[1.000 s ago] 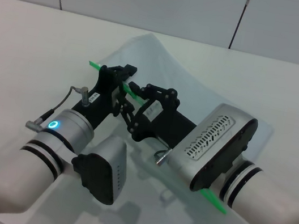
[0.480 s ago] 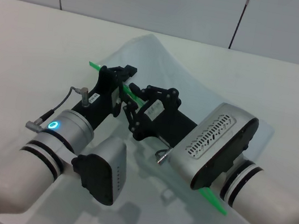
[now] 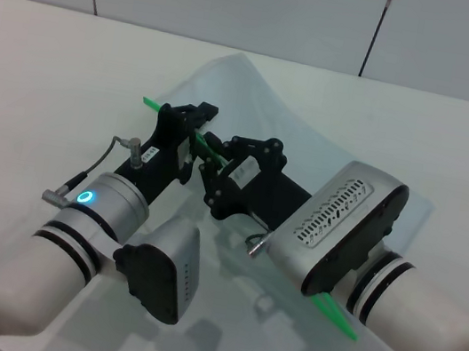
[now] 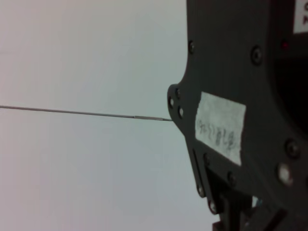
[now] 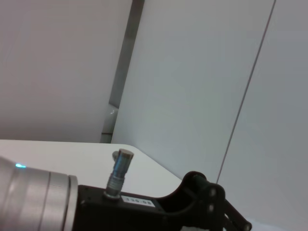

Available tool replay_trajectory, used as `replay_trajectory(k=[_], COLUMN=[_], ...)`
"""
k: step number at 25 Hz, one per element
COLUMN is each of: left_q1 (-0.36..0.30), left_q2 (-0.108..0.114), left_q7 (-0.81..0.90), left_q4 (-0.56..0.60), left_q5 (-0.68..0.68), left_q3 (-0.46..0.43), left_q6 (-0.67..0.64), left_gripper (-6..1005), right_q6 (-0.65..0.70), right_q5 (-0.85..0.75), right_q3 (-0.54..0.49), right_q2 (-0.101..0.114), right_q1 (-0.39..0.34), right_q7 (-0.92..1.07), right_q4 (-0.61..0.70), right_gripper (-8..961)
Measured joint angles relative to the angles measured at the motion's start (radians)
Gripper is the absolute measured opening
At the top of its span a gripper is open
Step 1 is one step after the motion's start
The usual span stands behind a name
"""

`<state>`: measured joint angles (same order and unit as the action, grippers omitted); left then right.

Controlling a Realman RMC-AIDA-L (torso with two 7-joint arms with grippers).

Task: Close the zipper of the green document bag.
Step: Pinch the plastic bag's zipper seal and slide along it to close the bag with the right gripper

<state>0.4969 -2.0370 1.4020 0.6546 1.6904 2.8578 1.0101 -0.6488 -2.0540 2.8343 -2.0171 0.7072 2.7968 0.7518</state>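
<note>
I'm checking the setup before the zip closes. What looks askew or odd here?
The green document bag isn't lying flat: its zipper is held up off the table. Both grippers, left and right, crowd the zipper.

White table (image 3: 45, 72); green document bag (image 3: 254, 111) held up over it.

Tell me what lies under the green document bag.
The green document bag is held up by its zipper over the white table, which shows faintly through its translucent plastic. Both arms cover its middle; the left gripper and right gripper meet at the zipper.
</note>
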Motion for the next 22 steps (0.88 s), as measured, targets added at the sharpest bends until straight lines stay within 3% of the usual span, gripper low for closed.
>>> replay_trajectory(k=[3,22], left_q1=[0.000,-0.002], left_q2=[0.000,0.000], left_q7=[0.000,0.006], left_q4=[0.000,0.000], left_q5=[0.002,0.001], left_q3=[0.000,0.000], left_q6=[0.002,0.025], left_gripper=[55,55], right_q6=[0.000,0.000], right_q5=[-0.002,-0.004], right_q3=[-0.004,-0.002], right_q2=[0.000,0.000], right_q1=[-0.002,-0.003], right_q7=[0.000,0.001], right_q4=[0.000,-0.006], right_gripper=[95,87])
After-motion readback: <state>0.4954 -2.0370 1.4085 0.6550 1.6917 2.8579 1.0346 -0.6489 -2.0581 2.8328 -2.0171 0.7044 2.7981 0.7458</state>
